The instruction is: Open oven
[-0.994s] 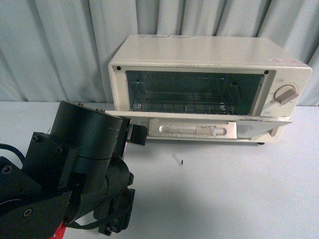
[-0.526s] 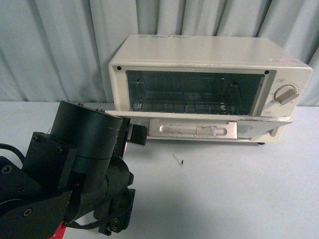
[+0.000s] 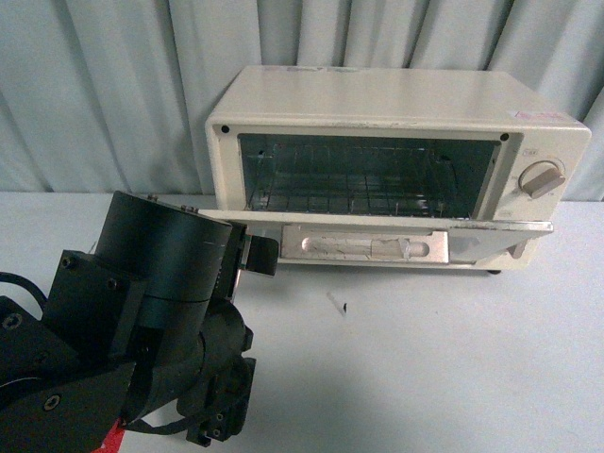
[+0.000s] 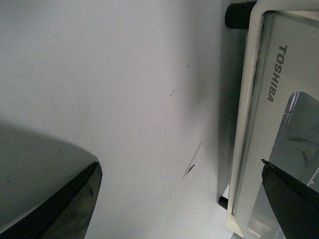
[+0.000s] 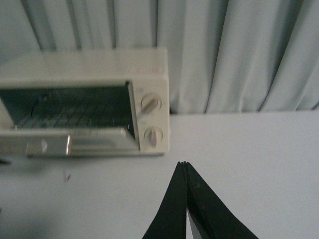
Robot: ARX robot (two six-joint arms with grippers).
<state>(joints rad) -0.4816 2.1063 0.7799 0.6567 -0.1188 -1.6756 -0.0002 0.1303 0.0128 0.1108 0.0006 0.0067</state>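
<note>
Left wrist view: TOSHIBA printed on the oven [image 4: 256, 129], left fingers [image 4: 75, 204] spread, right fingers [image 5: 174, 209] together

My matte black left arm [image 3: 142, 330] has a fat cylindrical joint housing [image 3: 165, 250] at nine o'clock in the front view. Small round screws [image 3: 68, 261] stud its blocky link, with a thin black cable [image 3: 17, 281] alongside and a red patch [image 3: 115, 436] at seven o'clock. My right gripper [image 5: 184, 167] is two black tapered blades.
</note>
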